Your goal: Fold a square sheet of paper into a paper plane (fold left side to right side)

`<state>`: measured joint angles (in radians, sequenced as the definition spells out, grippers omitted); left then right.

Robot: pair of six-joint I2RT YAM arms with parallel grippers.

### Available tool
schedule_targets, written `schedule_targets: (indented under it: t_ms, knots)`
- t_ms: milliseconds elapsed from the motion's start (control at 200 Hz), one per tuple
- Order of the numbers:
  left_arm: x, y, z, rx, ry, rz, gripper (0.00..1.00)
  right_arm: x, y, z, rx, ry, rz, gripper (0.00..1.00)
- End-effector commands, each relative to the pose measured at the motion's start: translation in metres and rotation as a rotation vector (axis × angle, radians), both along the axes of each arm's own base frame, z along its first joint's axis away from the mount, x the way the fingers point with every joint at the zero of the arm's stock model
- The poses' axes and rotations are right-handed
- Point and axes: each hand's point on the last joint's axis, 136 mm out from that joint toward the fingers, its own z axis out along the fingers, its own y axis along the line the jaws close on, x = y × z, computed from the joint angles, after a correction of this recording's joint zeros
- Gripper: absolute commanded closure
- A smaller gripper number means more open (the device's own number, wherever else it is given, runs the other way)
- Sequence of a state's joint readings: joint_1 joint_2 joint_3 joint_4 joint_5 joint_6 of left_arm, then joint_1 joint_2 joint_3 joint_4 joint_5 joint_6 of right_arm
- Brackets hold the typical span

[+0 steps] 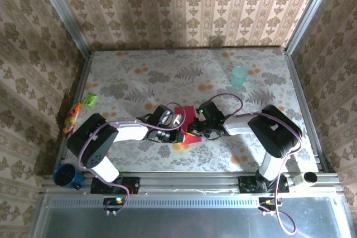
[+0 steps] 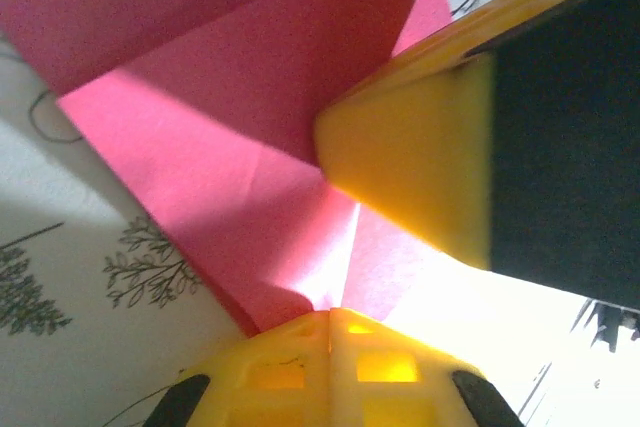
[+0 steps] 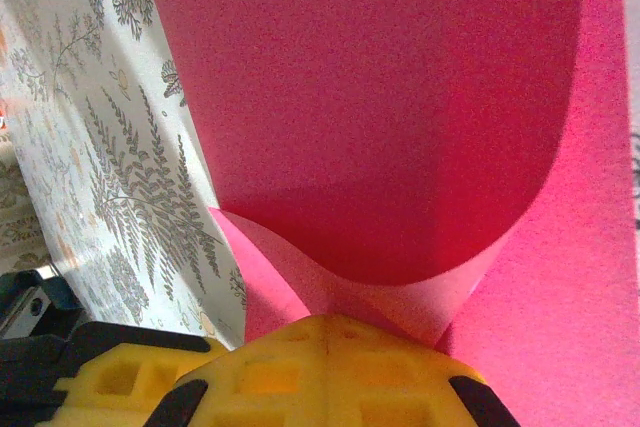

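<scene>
Overhead: both arms reach in to the middle of the table (image 1: 139, 76). The left gripper (image 1: 179, 133) and right gripper (image 1: 196, 131) are almost tip to tip, with the paper (image 1: 188, 122) between them, partly hidden under the wrists.
Paper: magenta-red and matte. From above its folds cannot be read.
Left wrist view: the left gripper (image 2: 335, 322) has its yellow tips pressed together on a pointed corner of the paper (image 2: 230, 147), and a crease runs straight into the seam between them. Flat flaps overlap beyond it. A yellow finger (image 2: 410, 162) of the right gripper leans in against the sheet from the right.
Right wrist view: the right gripper (image 3: 330, 332) is closed too, pinching a fold of the paper (image 3: 400, 97). From this side the sheet curls up and over in one smooth bend, with the fern-print cloth (image 3: 100, 147) to the left.
Cup (image 1: 239, 76): pale teal, upright, far right of the table, well apart from the grippers.
Packets: green (image 1: 89, 100) and orange (image 1: 71, 118), at the left edge.
Mug (image 1: 67, 175): dark blue, beside the left arm's base.
</scene>
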<state>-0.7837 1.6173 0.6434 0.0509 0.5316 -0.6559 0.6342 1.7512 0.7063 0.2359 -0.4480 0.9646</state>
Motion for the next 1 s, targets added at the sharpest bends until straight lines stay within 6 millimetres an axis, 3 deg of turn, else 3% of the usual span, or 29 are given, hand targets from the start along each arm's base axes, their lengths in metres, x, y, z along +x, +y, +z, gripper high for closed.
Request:
schedule_targets:
  t_ms: [0, 220, 370, 570, 995]
  knots:
    - [-0.007, 0.007, -0.012, 0.066, 0.010, -0.023, 1.00, -0.016, -0.025, -0.033, -0.148, 0.071, -0.019, 1.00]
    - [-0.012, 0.013, -0.022, 0.148, 0.028, -0.021, 1.00, -0.002, -0.008, -0.004, -0.062, -0.005, 0.004, 1.00]
    - [-0.014, 0.018, -0.026, 0.184, 0.034, -0.022, 1.00, 0.000, -0.013, 0.013, -0.062, -0.067, -0.013, 1.00]
    - [-0.015, 0.020, -0.027, 0.202, 0.033, -0.034, 1.00, -0.012, -0.010, 0.011, -0.056, -0.048, 0.032, 1.00]
    - [-0.014, 0.019, -0.028, 0.208, 0.040, -0.032, 1.00, -0.017, 0.005, 0.006, -0.028, -0.025, 0.061, 1.00]
